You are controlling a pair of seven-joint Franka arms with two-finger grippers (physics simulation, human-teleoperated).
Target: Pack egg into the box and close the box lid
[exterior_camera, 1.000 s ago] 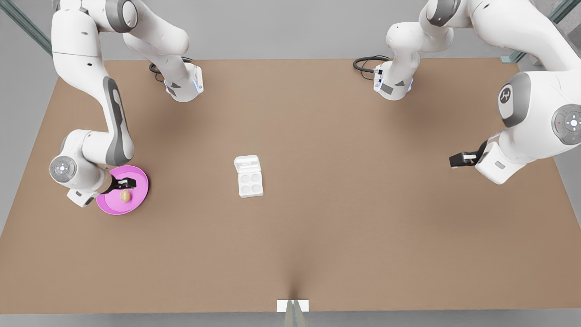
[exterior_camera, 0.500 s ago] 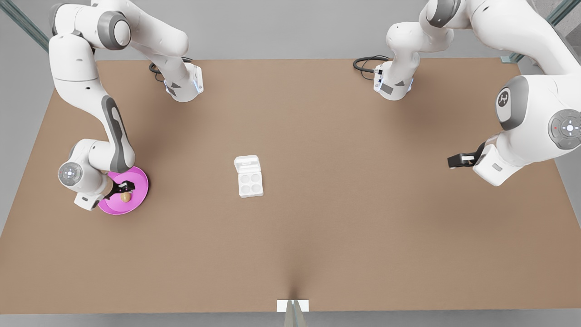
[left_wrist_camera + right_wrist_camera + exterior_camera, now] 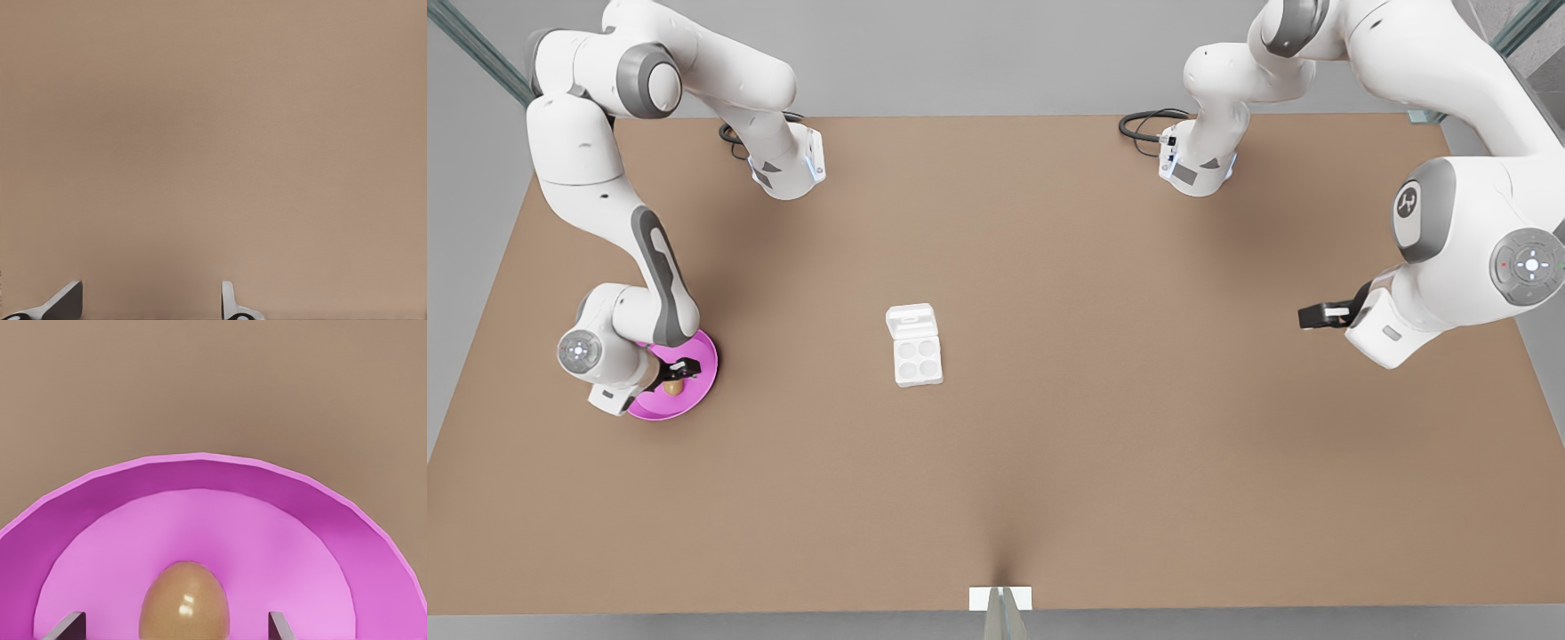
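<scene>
Here, at the front view's left, the right gripper [image 3: 675, 377] sits low over the pink plate [image 3: 698, 391], its fingers spread wide with the egg [image 3: 673, 387] between them. In the right wrist view the egg [image 3: 184, 600] lies on the plate [image 3: 100, 513] floor, one fingertip [image 3: 67, 623] to either side and clear space between each tip and the shell — nothing is gripped. Whether the tips touch the plate I cannot tell.

Right of the plate, well apart from it, the box [image 3: 917, 358] stands near the middle of the table [image 3: 1103, 444], open. Its four round cups are empty. The lid [image 3: 911, 320] lies flat on the side of the box toward the arm bases, its small raised tab facing up.

Further right again, far from the box, the left gripper [image 3: 1307, 316] hangs above bare table and waits, pointing toward the box. In the left wrist view its two fingertips [image 3: 67, 300] stand apart with only table [image 3: 213, 133] between them — open, holding nothing.

At the table's near edge, roughly in line with the box, lies a small white marker [image 3: 1000, 597].
</scene>
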